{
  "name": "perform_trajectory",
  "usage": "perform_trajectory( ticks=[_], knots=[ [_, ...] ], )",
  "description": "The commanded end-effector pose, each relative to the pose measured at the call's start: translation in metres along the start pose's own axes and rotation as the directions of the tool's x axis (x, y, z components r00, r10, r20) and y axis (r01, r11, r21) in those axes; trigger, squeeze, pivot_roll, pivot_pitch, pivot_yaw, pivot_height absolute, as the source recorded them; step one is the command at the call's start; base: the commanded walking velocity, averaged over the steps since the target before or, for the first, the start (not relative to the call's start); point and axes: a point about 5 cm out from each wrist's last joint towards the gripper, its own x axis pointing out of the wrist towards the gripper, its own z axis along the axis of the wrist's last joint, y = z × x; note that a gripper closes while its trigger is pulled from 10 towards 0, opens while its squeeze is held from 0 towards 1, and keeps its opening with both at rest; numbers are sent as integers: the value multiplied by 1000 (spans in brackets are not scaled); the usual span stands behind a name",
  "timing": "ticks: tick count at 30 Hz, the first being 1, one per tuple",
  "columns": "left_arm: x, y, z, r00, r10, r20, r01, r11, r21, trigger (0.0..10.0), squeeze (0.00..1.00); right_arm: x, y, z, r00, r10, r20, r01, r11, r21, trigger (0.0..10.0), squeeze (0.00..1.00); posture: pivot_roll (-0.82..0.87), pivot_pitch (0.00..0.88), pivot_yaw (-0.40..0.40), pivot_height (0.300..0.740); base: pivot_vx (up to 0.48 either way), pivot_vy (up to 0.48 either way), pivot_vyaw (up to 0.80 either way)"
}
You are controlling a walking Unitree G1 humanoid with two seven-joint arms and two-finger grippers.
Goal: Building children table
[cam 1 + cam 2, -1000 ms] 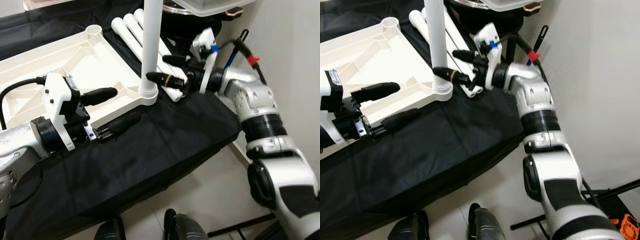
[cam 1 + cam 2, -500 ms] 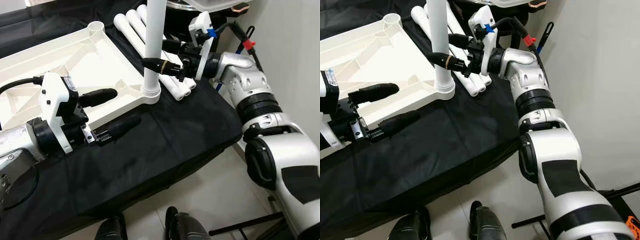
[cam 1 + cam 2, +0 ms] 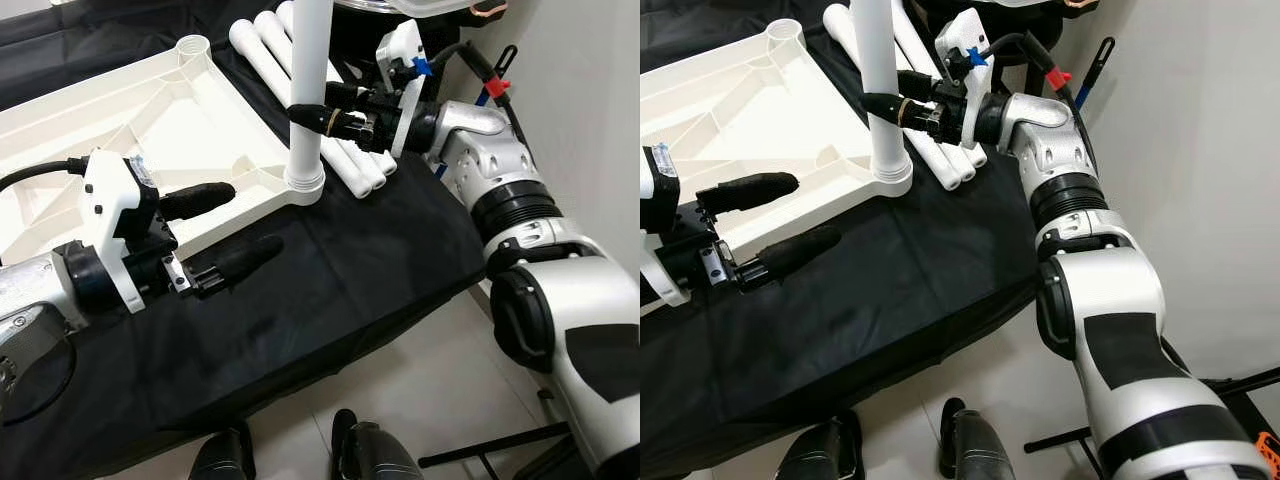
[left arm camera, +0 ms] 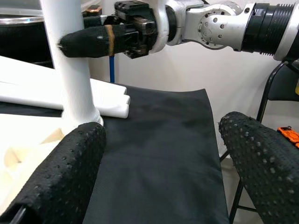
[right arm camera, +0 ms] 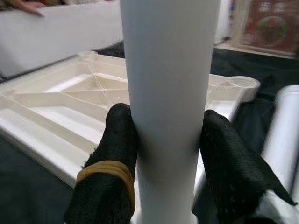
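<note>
Right gripper (image 3: 308, 113) clamps my upright table leg (image 3: 306, 90), seated in the upturned tabletop's (image 3: 150, 130) corner socket; left gripper (image 3: 232, 225) open, idle. Any sideways pull could jam it crooked.

spare legs (image 3: 300, 90) crowd the upright leg (image 3: 308, 90).

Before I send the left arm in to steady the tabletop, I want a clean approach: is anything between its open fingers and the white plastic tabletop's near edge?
Nothing visible is. The left gripper hovers open beside the upturned white plastic tabletop, bare black cloth beneath. The right gripper clamps the upright white leg at the near corner socket.
</note>
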Motion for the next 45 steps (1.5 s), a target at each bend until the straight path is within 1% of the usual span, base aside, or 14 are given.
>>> perform_trajectory(
  ticks=[1, 5, 7, 11, 13, 16, 29, 30, 34, 36, 39, 41, 43, 45],
  knots=[
    [-1, -3, 0, 1000, -8, -5, 8, 1000, 3, 10000, 0, 0, -4, -7, 992, -103, -77, 99, 994, -54, 0, 0, 77, 353, -86, 740, 0, 0, 0],
    [-1, -3, -1, 1000, 1, 3, -1, 1000, 1, 10000, 0, 6, -6, -14, 941, -313, -125, 302, 948, -103, 0, 0, 64, 342, -91, 740, 0, 0, 0],
    [1, -3, -2, 1000, 3, 12, -3, 1000, 1, 10000, 0, 10, 2, -34, 840, -515, -170, 497, 856, -141, 0, 0, 46, 323, -101, 740, 0, 0, 0],
    [3, -2, -3, 1000, 3, 21, -3, 1000, 2, 10000, 0, 13, 19, -48, 766, -621, -167, 601, 784, -157, 0, 0, 47, 316, -102, 740, 0, 0, 0],
    [5, -2, -2, 1000, 1, 28, -2, 1000, 7, 10000, 0, 23, 40, -59, 736, -652, -181, 653, 755, -62, 0, 0, 52, 303, -102, 740, 0, 0, 0],
    [5, -1, 0, 999, 2, 35, -3, 1000, 14, 10000, 0, 40, 66, -63, 770, -609, -192, 622, 783, 11, 0, 0, 44, 290, -105, 740, 0, 0, 0],
    [10, 1, -3, 999, 1, 53, -3, 1000, 21, 10000, 0, 33, 75, -57, 725, -649, -231, 675, 736, 50, 0, 0, 22, 265, -99, 740, 0, 0, 0],
    [11, 1, -3, 998, -1, 55, 0, 1000, 22, 10000, 0, 34, 77, -55, 750, -622, -225, 649, 757, 68, 10000, 0, 17, 261, -95, 740, 0, 0, 0],
    [13, 1, -3, 998, -6, 58, 5, 1000, 24, 10000, 0, 35, 77, -49, 789, -579, -204, 600, 798, 57, 10000, 0, 14, 259, -95, 740, 0, 0, 0],
    [14, 1, -3, 998, -12, 60, 10, 1000, 25, 10000, 0, 33, 77, -45, 824, -531, -196, 557, 823, 111, 10000, 965, 11, 256, -95, 740, 0, 0, 0],
    [14, 1, -3, 998, -13, 61, 11, 1000, 26, 10000, 0, 32, 77, -43, 834, -516, -197, 543, 831, 120, 10000, 1000, 11, 256, -95, 740, 0, 0, 0],
    [14, 1, -3, 998, -14, 62, 13, 1000, 26, 10000, 0, 29, 76, -38, 860, -476, -184, 504, 849, 157, 10000, 1000, 11, 252, -93, 740, 0, 0, 0],
    [14, 1, -3, 998, -17, 65, 16, 1000, 27, 10000, 0, 19, 73, -20, 932, -344, -116, 362, 904, 227, 10000, 1000, 11, 251, -91, 740, 0, 0, 0],
    [14, 1, -3, 998, -18, 66, 17, 999, 28, 10000, 0, 14, 69, -16, 943, -319, -98, 334, 914, 232, 10000, 1000, 10, 251, -91, 740, 0, 0, 0]
  ],
)
